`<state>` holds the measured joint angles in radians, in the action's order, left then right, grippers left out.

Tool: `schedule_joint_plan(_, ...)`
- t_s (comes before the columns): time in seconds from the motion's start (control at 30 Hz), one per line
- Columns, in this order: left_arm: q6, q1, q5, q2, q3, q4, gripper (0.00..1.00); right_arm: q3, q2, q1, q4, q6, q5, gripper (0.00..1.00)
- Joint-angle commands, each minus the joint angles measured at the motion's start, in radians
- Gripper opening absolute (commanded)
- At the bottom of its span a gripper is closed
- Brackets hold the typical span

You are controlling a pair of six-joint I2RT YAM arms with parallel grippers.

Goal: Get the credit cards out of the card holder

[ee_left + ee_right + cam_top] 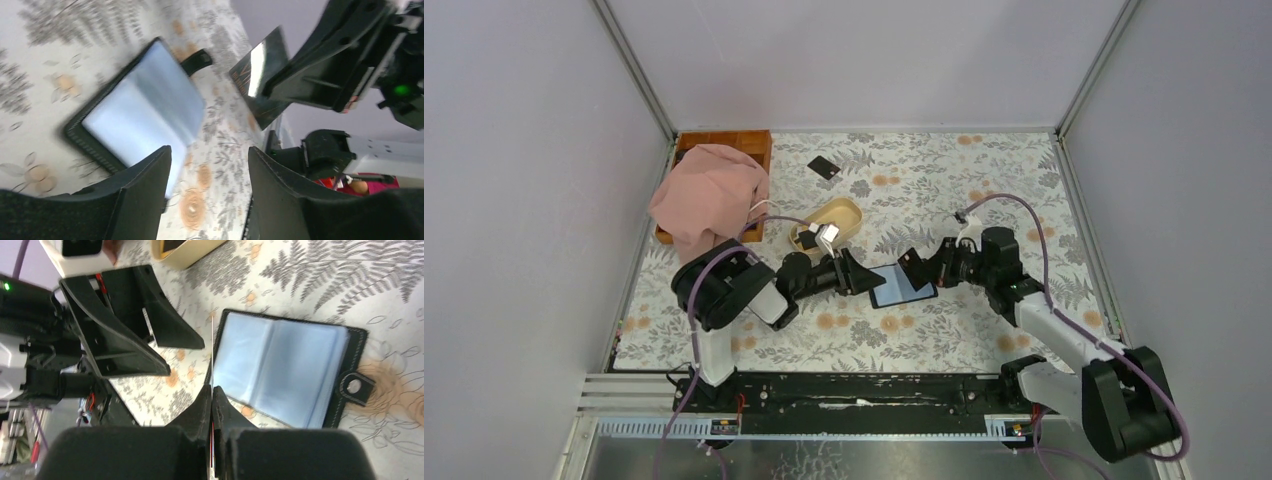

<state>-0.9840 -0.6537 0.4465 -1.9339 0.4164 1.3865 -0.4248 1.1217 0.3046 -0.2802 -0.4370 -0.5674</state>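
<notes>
The card holder lies open on the floral table, blue-grey inside up, its strap with the stud at one side. My right gripper is shut on a thin black credit card, held up on edge above the holder; in the right wrist view the card shows only as a thin line. My left gripper stands open with only table between its fingers, close beside the holder and facing the right gripper. Another black credit card lies flat far back on the table.
A beige oval dish sits just behind my left gripper. A wooden tray with a pink cloth heaped over it fills the back left corner. Grey walls close in the table on three sides.
</notes>
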Motion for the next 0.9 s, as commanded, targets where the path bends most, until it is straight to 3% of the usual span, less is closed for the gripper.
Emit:
schedule_joint_plan(0.0, 0.082, 0.006, 0.123, 0.127, 0.016, -0.068, 0.63, -0.023, -0.092, -0.003, 0.144, 0.051, -0.168, 0.00)
schedule_joint_plan(0.13, 0.100, 0.006, 0.190, 0.190, 0.042, -0.078, 0.58, 0.042, -0.173, -0.003, 0.056, -0.038, -0.306, 0.00)
schedule_joint_plan(0.57, 0.063, -0.106, 0.363, 0.137, 0.130, 0.040, 0.47, 0.096, -0.238, 0.012, -0.008, -0.104, -0.379, 0.00)
schedule_joint_plan(0.8, 0.090, -0.127, 0.358, 0.146, 0.128, 0.008, 0.08, 0.099, -0.241, 0.014, -0.029, -0.114, -0.386, 0.00)
schedule_joint_plan(0.87, 0.099, -0.126, 0.341, 0.155, 0.119, 0.006, 0.00, 0.101, -0.247, 0.014, -0.038, -0.120, -0.390, 0.07)
